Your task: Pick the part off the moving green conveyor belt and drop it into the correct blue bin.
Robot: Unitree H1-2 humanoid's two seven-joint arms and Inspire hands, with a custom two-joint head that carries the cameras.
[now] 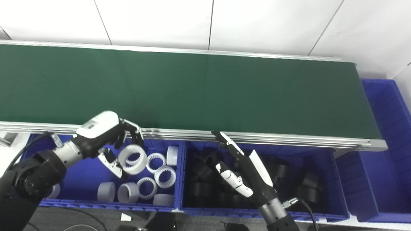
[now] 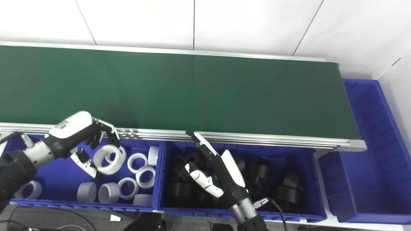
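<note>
White ring (image 1: pixel 133 159), a toothed plastic part, sits in the grasp of the left hand (image 1: pixel 106 138), pinched between the fingers (image 1: pixel 136 131) above and the thumb below, and held in the air over the left blue bin (image 1: pixel 80 173). That bin, just in front of the belt's near rail, holds other white rings (image 1: pixel 165 176) lying loose on its floor (some flat, some on edge). Beside it, touching along a shared wall, a middle blue bin (image 1: pixel 334 192) holds dark black parts (image 1: pixel 199 189) of similar shape, hard to tell apart in the shadow. The right hand (image 1: pixel 244 170) hovers over this middle bin with its fingers stretched out and apart, holding nothing, its fingertip reaching toward the metal rail. Behind both bins the green conveyor belt (image 1: pixel 224 93) runs across the whole scene, its surface bare. A third blue bin (image 1: pixel 391 128) stands at the belt's right end, against a white panelled wall (image 1: pixel 257 22).
</note>
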